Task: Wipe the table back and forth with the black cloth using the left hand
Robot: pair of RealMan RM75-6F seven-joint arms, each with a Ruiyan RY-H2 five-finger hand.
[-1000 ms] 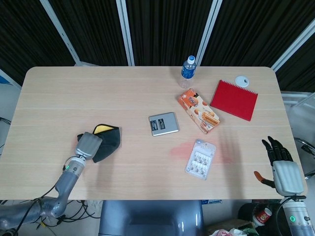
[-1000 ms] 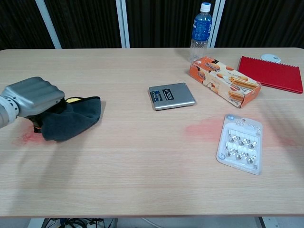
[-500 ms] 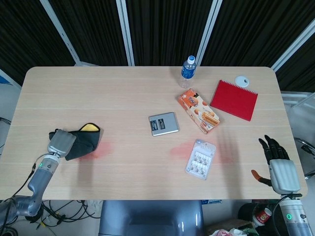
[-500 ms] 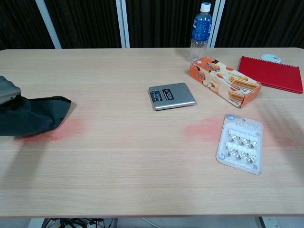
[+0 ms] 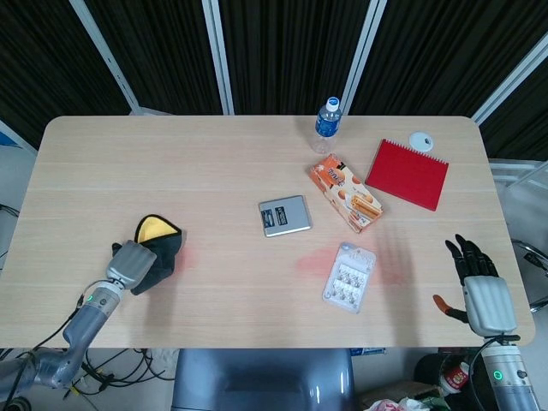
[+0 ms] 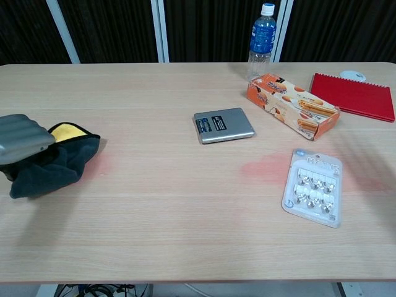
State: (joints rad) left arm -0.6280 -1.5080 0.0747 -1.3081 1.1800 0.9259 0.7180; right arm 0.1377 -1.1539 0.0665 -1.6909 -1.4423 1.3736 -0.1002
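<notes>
- Left hand (image 5: 131, 262) pressed down on the black cloth (image 5: 158, 254), well to the left of the scale (image 5: 284, 215) and nearer the table's (image 5: 214, 163) front edge; fingers curled over the cloth's near side, gripping it, seen in the chest view as grey knuckles (image 6: 21, 138) atop the bunched fabric (image 6: 52, 167).
- Cloth crumpled rather than flat, with a yellow inner face (image 5: 151, 228) turned up at the end away from the hand.
- Faint reddish smear on the tabletop just right of the cloth (image 6: 102, 166), toward the scale.
- Right hand (image 5: 478, 278) held off the table's front right corner, far right of the scale; dark fingers (image 5: 467, 254) stretched out and slightly apart, holding nothing.
- Blister pack of small round items (image 5: 349, 276) lying flat to the front right of the scale, with another pink smear (image 6: 266, 168) just beside it on the scale's side.
- Orange snack box (image 5: 345, 193) lying just right of the scale, angled.
- Water bottle (image 5: 327, 122) upright behind the scale, beyond the snack box, blue cap and label.
- Red spiral notebook (image 5: 408, 173) flat, further right than the snack box.
- Small white round object (image 5: 419, 139) near the notebook's far corner; too small to tell more.
</notes>
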